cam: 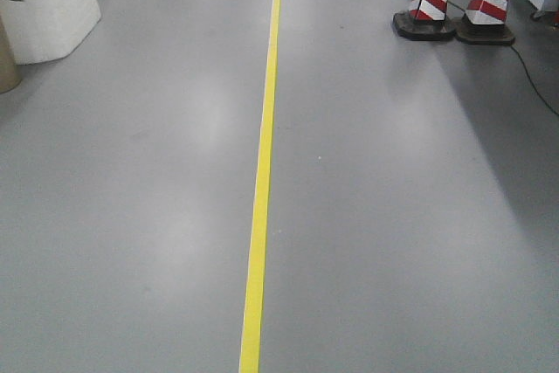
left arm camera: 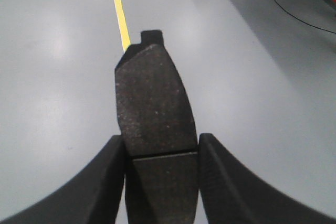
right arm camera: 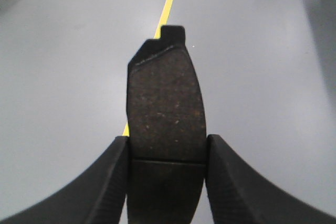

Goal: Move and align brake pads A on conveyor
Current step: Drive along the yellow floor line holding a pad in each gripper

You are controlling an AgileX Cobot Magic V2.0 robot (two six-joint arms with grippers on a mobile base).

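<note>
My left gripper (left arm camera: 161, 153) is shut on a brake pad (left arm camera: 153, 103), grey-brown friction face up with a centre groove and a dark backing tab at its far end, held above the grey floor. My right gripper (right arm camera: 167, 153) is shut on a second brake pad (right arm camera: 166, 103) of the same kind, also held above the floor. The black fingers (left arm camera: 107, 182) press each pad's long sides near the groove. The conveyor and the other pads are out of view. Neither gripper shows in the front view.
A yellow floor line (cam: 262, 172) runs straight ahead over grey floor. Two red-and-white striped posts (cam: 454, 2) on black bases stand at the far right with a black cable (cam: 528, 72). A white block (cam: 48, 6) stands far left.
</note>
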